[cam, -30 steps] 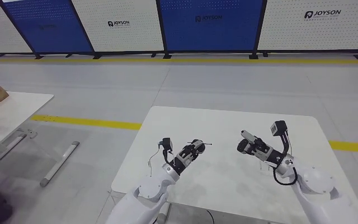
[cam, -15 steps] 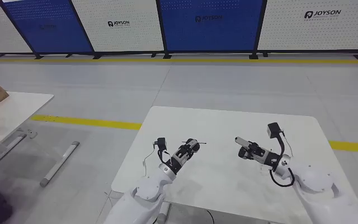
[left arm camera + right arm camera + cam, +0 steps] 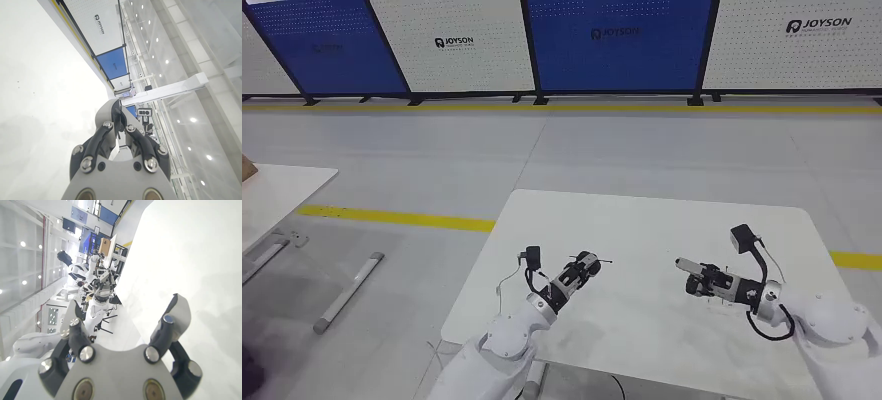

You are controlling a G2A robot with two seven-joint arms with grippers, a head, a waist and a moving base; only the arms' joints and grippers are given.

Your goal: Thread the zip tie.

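A thin black zip tie [image 3: 119, 121] is pinched between the fingers of my left gripper [image 3: 118, 111], which is shut on it. From above, the left gripper [image 3: 587, 265] hovers over the front left part of the white table [image 3: 642, 215], with the zip tie's tip [image 3: 603, 261] poking out toward the right. My right gripper [image 3: 124, 306] stands open with nothing between its fingers. Seen from above, the right gripper [image 3: 689, 275] hangs over the table's front right and points toward the left one. The left gripper [image 3: 104, 281] also shows far off in the right wrist view.
The white table's left edge [image 3: 474, 280] lies close beside the left arm. Another white table [image 3: 282, 190] stands off to the left across the grey floor. Blue and white panels [image 3: 617, 45] line the back of the room.
My right gripper has drifted to the right and nearer the table's front edge, widening the gap to the left gripper. The left gripper has hardly moved and keeps hold of the zip tie.
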